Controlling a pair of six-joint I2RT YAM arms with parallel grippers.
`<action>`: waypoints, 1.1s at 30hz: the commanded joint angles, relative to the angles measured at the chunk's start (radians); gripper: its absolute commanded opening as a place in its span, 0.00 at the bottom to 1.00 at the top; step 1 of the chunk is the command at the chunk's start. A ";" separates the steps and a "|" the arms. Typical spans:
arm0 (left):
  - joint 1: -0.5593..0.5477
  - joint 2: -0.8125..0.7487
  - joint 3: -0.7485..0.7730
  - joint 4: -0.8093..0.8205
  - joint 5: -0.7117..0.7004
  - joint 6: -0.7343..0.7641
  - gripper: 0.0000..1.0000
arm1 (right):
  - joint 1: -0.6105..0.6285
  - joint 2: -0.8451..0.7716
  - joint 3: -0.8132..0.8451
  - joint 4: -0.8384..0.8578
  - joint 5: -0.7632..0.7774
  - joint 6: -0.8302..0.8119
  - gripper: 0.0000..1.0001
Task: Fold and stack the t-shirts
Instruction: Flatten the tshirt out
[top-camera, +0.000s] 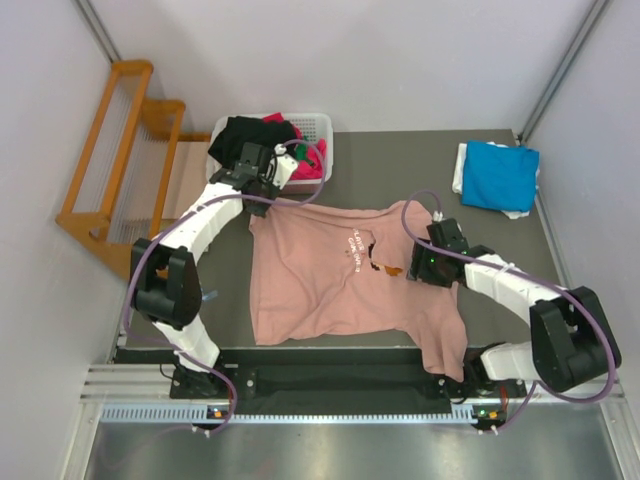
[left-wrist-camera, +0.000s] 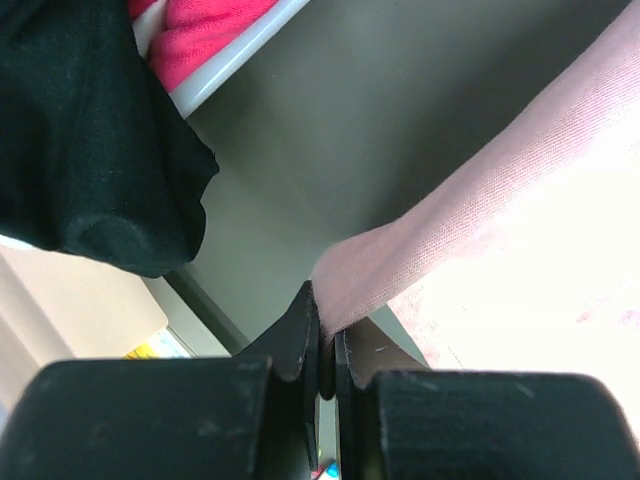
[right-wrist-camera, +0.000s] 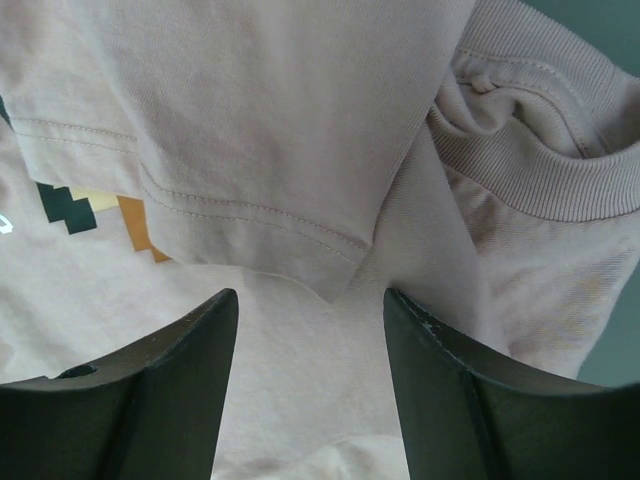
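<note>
Pinching one edge of the salmon-pink t-shirt (top-camera: 320, 280), the left gripper (left-wrist-camera: 322, 335) has its jaws pressed together, and only a thin bit of cloth sits between the tips. The right gripper (right-wrist-camera: 310, 305) stands about half open just above the same shirt and holds nothing. Between its fingers (right-wrist-camera: 180, 370) lies the corner of a folded-over hem flap, with the ribbed collar (right-wrist-camera: 560, 180) just beside it and the chest print (right-wrist-camera: 90, 215) on the other side.

The shirt lies mostly spread on the table (top-camera: 400, 160), between the two arms. Its corner at the near right reaches the near edge of the table.

The first risk, I think, is the left grip. It is shallow, so a quick pull may let the cloth slip out. The second risk is on the right. If the jaws close where they are, they may take the flap and the layer under it together, and the fold becomes bunched.

The left gripper is also near the white basket (top-camera: 318, 125), where a black t-shirt (top-camera: 240, 135) hangs over the rim, so a wide swing may catch it. The folded blue t-shirt (top-camera: 498, 175) lies well apart at the far right and seems safe
</note>
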 joint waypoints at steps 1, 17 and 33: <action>0.006 -0.067 -0.012 0.004 0.011 -0.018 0.00 | 0.013 0.019 0.029 0.017 0.033 -0.003 0.59; 0.006 -0.093 -0.074 0.028 0.003 -0.016 0.00 | 0.012 0.055 0.111 0.023 0.002 0.000 0.50; 0.006 -0.110 -0.090 0.030 0.008 -0.010 0.00 | 0.015 0.003 0.049 -0.009 0.015 -0.001 0.50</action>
